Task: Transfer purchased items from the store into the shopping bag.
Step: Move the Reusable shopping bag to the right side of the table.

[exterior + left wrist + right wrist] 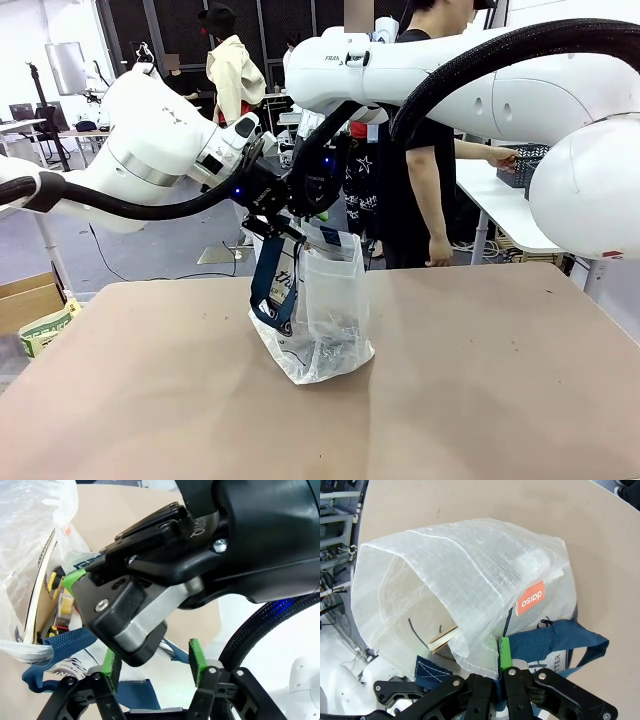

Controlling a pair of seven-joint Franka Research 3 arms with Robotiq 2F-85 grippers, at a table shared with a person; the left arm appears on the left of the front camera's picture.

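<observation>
The shopping bag [325,310] stands on the brown table, translucent white with navy straps [270,285]. My right gripper [318,215] is shut on its rim beside an orange label [531,599]; its green pad [505,652] presses the white fabric by a strap [555,637]. My left gripper [268,228] hovers close beside it at the bag's mouth. Its jaws stand open [154,660], green pads [195,660] apart, with a blue strap [65,640] just beyond. Inside the bag lie purchased items: a yellow packet [56,580] and a flat brown box [442,636]. The store basket [525,165] sits far right.
A person stands at the far side with one hand [500,157] on the basket, which rests on a white side table [490,205]. A cardboard box [25,300] sits on the floor at the left. Bare brown tabletop [480,380] surrounds the bag.
</observation>
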